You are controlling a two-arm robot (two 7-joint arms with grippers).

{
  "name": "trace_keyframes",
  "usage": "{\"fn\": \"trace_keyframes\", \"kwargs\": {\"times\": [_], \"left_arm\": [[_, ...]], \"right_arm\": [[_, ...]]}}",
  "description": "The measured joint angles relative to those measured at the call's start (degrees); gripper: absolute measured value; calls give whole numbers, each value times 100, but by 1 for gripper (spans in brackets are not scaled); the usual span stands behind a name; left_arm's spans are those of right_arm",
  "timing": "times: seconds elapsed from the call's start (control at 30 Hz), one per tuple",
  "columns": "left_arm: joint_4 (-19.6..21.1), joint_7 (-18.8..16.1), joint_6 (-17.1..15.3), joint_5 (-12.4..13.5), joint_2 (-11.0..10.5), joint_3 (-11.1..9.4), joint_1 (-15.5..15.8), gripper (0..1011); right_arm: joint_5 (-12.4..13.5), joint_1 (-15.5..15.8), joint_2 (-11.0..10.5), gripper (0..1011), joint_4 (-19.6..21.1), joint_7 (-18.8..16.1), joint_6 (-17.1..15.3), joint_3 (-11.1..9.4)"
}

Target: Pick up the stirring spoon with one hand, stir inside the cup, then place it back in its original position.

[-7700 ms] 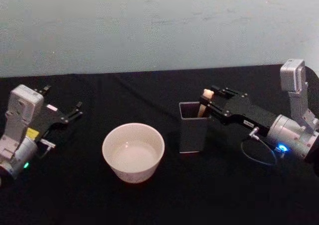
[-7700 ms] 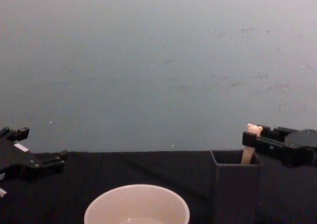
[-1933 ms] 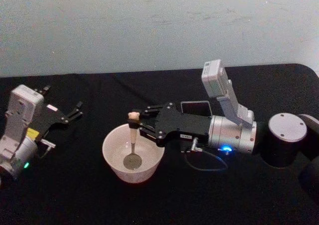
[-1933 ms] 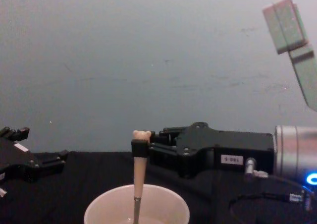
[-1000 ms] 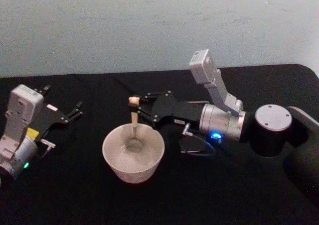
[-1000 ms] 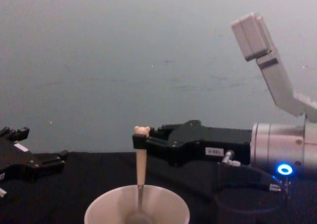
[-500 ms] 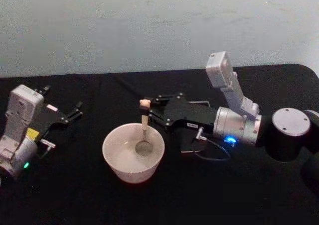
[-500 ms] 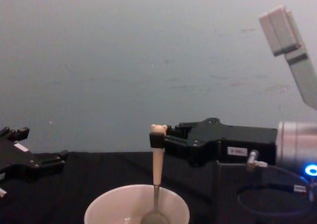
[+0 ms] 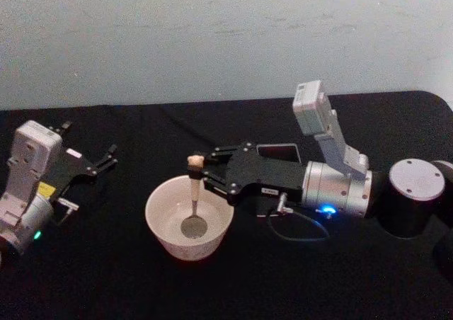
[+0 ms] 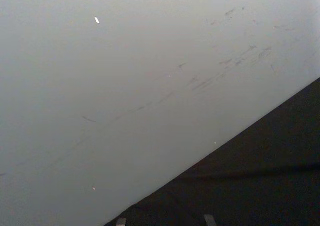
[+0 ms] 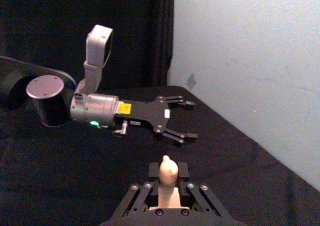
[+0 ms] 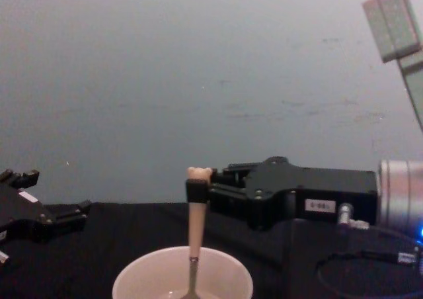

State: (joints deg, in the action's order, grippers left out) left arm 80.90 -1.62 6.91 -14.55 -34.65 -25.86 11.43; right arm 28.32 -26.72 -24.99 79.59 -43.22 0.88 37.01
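The cream cup (image 9: 154, 205) stands on the black table, a little left of centre. The stirring spoon (image 9: 193, 185) stands upright in it, its steel bowl low inside the cup and its bear head on top. My right gripper (image 9: 202, 172) reaches in from the right and is shut on the cream handle just below the bear head. From the chest view the spoon (image 12: 195, 219) dips into the cup (image 12: 142, 276) with the right gripper (image 12: 199, 190) clamped on it. The dark holder (image 9: 277, 150) peeks out behind the right arm. My left gripper (image 9: 90, 140) rests open at the far left.
A thin cable loop (image 9: 301, 233) hangs by the right wrist near the table surface. The pale wall runs along the table's back edge. Black cloth stretches between the cup and the left arm, and in front of the cup.
In the last half second the right gripper has carried the spoon from the cup's right side toward its near left part. The left arm has not moved.
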Motion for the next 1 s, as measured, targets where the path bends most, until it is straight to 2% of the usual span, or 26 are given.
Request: {"fn": "trace_keyframes", "kwargs": {"times": [0.23,0.47,0.77,1.0], "left_arm": [[0,0,0,0,0,0,0,1001],[0,0,0,0,0,0,0,1002],[-1,0,0,0,0,0,0,1001],[-1,0,0,0,0,0,0,1001]], "right_arm": [[-62,-117,133,215,-79,-8,-42,176],[-181,-281,326,214,-326,40,-32,311],[-310,-475,547,214,-697,171,-4,345],[-372,-557,641,214,-927,270,26,264]]}}
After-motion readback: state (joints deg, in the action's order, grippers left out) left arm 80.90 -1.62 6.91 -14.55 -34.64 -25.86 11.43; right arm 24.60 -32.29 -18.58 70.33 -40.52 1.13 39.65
